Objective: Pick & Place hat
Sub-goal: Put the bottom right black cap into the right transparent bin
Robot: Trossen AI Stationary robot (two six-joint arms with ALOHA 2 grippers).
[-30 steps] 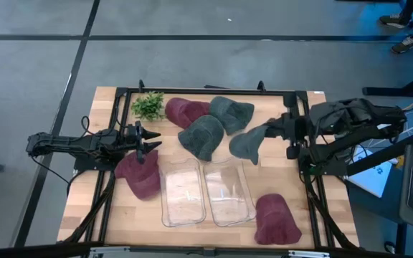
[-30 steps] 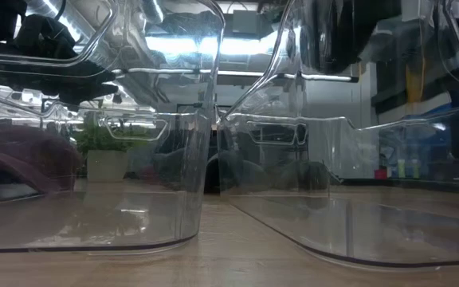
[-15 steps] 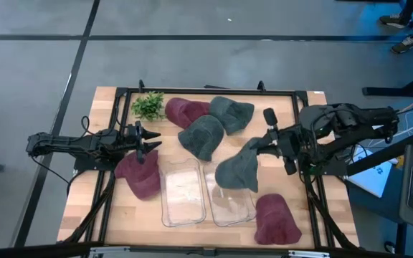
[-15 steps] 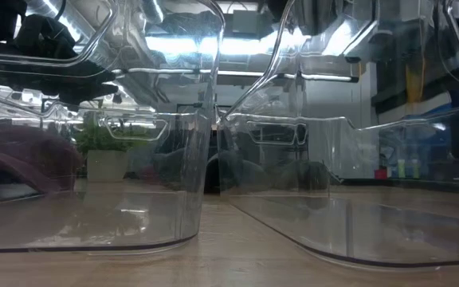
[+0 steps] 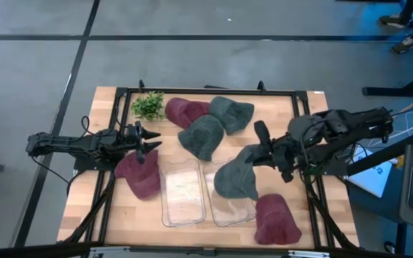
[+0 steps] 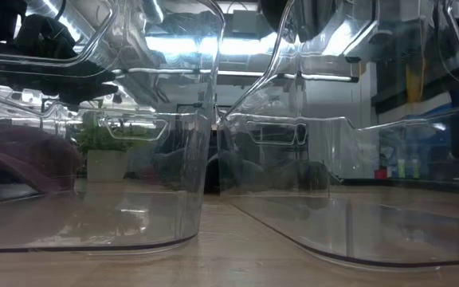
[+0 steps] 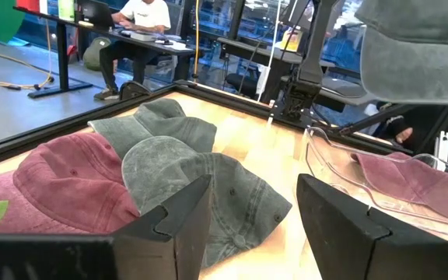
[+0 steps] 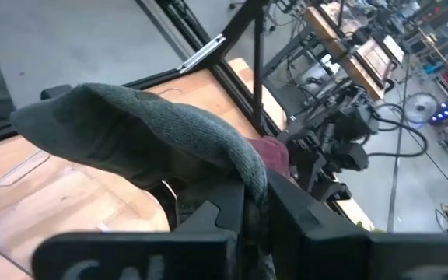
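Now the grey hat (image 5: 235, 179), clenched in the right gripper (image 5: 262, 154), has been carried over the right clear tray (image 5: 224, 208); its length runs diagonally toward the gripper. The left gripper (image 5: 149, 141) waits, released.

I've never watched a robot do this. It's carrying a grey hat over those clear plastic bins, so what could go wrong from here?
The right gripper pinches only an edge of the grey hat, so the drooping cloth could slip free early. The hat hangs over the right clear bin, close to the left clear bin, and it might drape over a rim instead of dropping inside. The maroon hat lies beside that bin, so the arm might brush it.
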